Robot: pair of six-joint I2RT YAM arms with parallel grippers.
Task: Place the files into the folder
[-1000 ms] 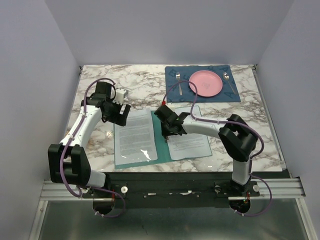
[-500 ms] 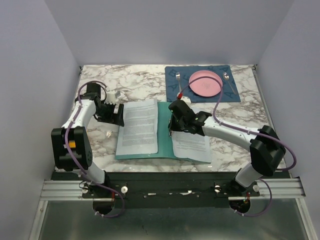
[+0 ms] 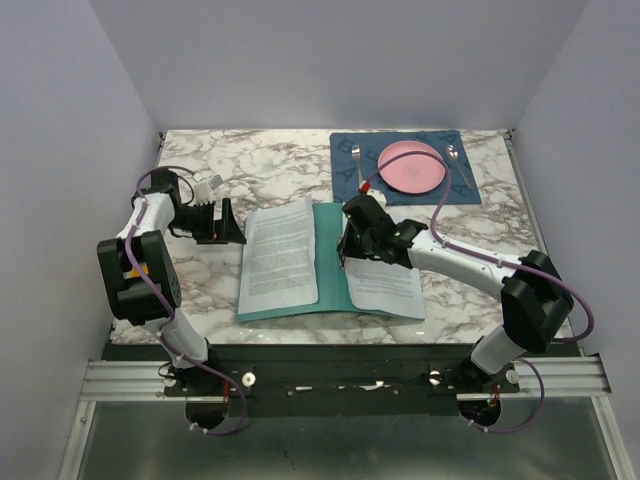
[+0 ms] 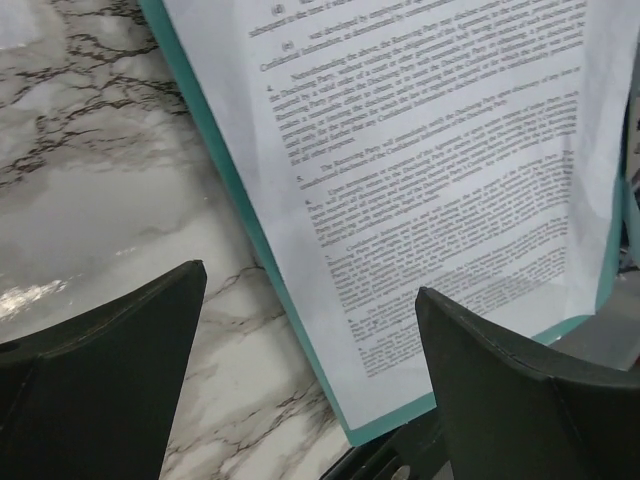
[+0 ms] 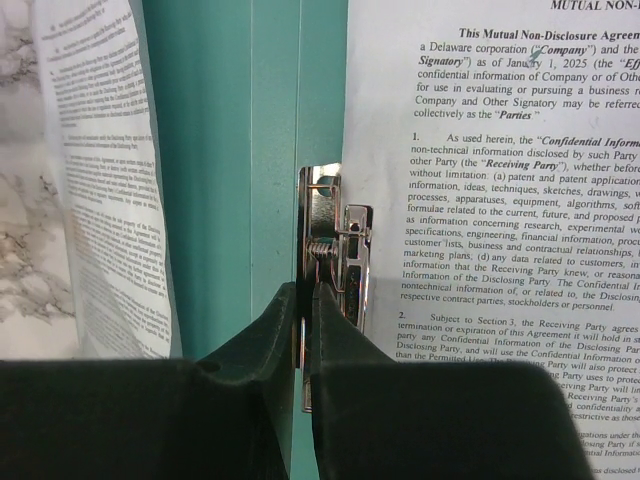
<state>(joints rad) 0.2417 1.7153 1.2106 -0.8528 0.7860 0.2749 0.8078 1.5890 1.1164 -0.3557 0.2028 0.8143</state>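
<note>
The marble table point(image 3: 280, 170) carries the teal folder point(image 3: 328, 260) lying open in the middle, its spine running near to far and held up off the table by the right gripper. The files are two printed sheets. One point(image 3: 280, 255) lies loose on the folder's left flap, its long axis also near to far and its near end tipped a little to the left. The other point(image 3: 388, 288) lies on the right flap, with its left edge at the metal clip point(image 5: 335, 240).

The coming move appears to turn on that clip. It sits on the right flap just beside the spine, its long axis parallel to the spine, and its near end lies directly between the right arm's jaws. The right arm is therefore the one at work on it.

The right gripper point(image 5: 305, 300) has its jaws drawn in to a thin slit, and the clip's edge stands in that slit, apparently pinched.

The left gripper point(image 4: 310, 285) hangs low over the folder's left edge, with the loose sheet just to its right. Its jaws stand spread as wide as they go, holding nothing and touching nothing. It is the nearer arm for sliding that sheet rightward toward the clip.
</note>
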